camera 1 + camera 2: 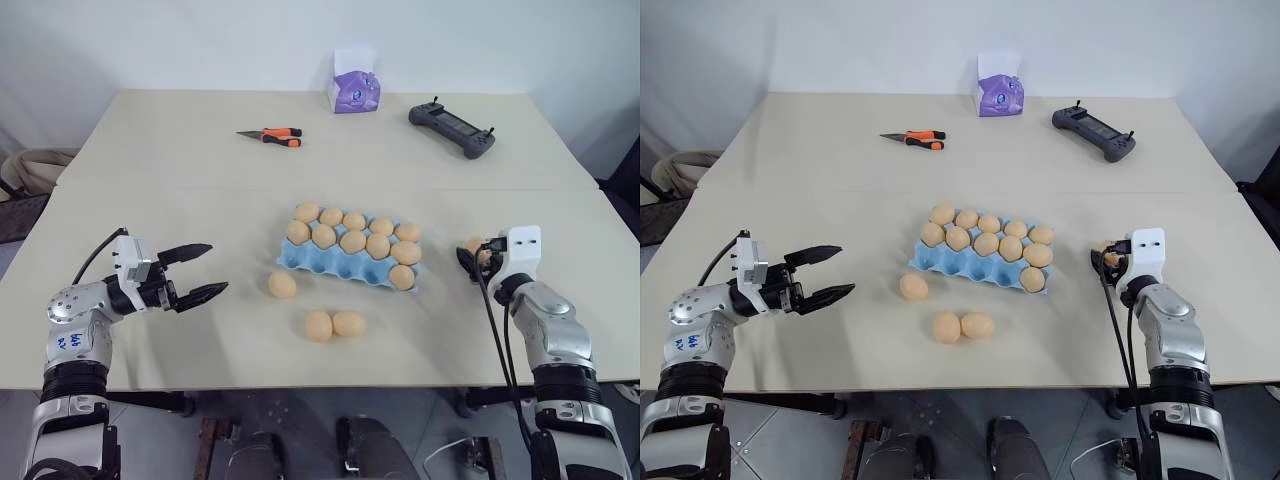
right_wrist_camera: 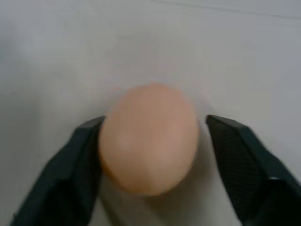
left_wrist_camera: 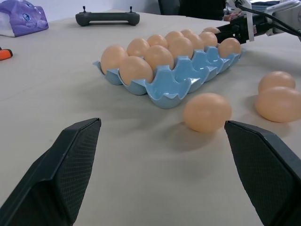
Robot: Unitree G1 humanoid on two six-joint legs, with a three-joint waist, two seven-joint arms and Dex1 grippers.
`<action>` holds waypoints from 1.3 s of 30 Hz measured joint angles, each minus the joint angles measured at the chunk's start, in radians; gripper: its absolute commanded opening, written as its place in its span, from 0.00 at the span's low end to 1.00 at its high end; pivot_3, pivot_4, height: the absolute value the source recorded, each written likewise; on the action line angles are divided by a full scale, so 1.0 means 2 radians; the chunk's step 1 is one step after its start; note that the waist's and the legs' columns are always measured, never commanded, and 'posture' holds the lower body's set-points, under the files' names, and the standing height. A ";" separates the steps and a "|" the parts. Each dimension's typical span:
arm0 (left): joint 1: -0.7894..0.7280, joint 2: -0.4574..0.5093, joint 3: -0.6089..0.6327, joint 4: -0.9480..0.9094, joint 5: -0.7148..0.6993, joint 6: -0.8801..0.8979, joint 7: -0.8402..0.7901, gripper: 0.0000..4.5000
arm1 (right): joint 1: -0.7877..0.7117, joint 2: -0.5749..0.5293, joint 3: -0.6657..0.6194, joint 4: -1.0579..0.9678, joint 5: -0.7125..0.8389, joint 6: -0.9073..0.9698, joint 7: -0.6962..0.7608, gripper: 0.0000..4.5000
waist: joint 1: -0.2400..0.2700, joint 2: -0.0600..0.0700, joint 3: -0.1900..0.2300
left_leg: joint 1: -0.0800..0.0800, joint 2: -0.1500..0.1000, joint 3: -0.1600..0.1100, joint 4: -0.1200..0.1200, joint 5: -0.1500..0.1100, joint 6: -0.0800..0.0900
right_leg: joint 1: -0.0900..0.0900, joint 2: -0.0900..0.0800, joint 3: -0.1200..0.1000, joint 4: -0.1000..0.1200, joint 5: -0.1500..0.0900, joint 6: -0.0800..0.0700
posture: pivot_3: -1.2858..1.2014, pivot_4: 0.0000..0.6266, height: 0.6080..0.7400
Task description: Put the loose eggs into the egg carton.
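Observation:
The light blue egg carton (image 1: 305,260) lies mid-table with several tan eggs in its cups. Three loose eggs lie in front of it: one (image 1: 282,285) by its near left corner and a touching pair (image 1: 318,325) (image 1: 349,323) closer to me. Right of the carton, a fourth loose egg (image 2: 148,139) rests on the table, with my right gripper (image 1: 473,252) closing around it. My left gripper (image 1: 205,270) stands open and empty, level, left of the single egg (image 3: 207,112) and pointing at it.
At the back of the table are a purple tissue box (image 1: 354,90), an orange-handled tool (image 1: 270,136) and a black handheld controller (image 1: 452,129). The table's front edge runs just below the egg pair.

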 measured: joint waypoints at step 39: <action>0.015 -0.001 0.004 -0.037 -0.003 0.016 0.017 1.00 | -0.026 -0.029 0.203 -0.350 0.103 0.303 0.106 0.56 | 0.001 0.000 0.000 | -0.009 0.000 -0.001 0.002 0.000 0.000 | -0.008 0.000 -0.001 0.000 0.000 0.000 | 0.52 0.24 1.00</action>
